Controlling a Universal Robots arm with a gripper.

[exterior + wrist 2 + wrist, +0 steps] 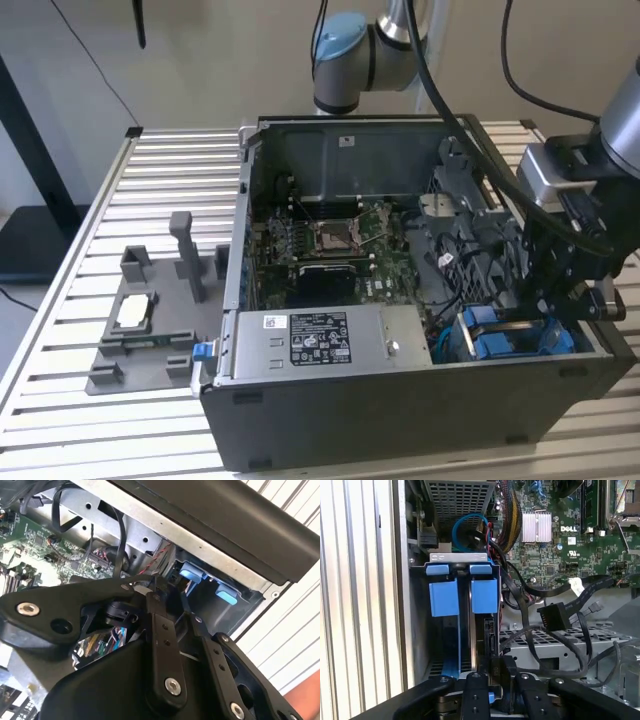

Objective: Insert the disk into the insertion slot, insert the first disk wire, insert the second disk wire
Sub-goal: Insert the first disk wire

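The disk (486,630) stands edge-on in the insertion slot (417,625) at the case's front corner on the exterior view's right. Its blue carrier tabs (442,597) stick up there, also seen in the exterior view as blue carrier tabs (500,345). My gripper (500,680) reaches down into that corner, in the exterior view as gripper (535,315). It is shut on a black disk wire connector (501,669), held close to the disk's end. A second disk wire connector (552,616) with a flat black cable hangs loose beside the slot. In the second wrist view the fingers (160,630) hide the connector.
The grey power-supply box (320,345) lies along the case front beside the slot. The motherboard (380,265) with its processor socket (333,237) fills the case floor. Black cables (520,600) and a blue cable loop (470,530) crowd the slot. A grey fixture (150,320) stands on the slatted table (170,170).
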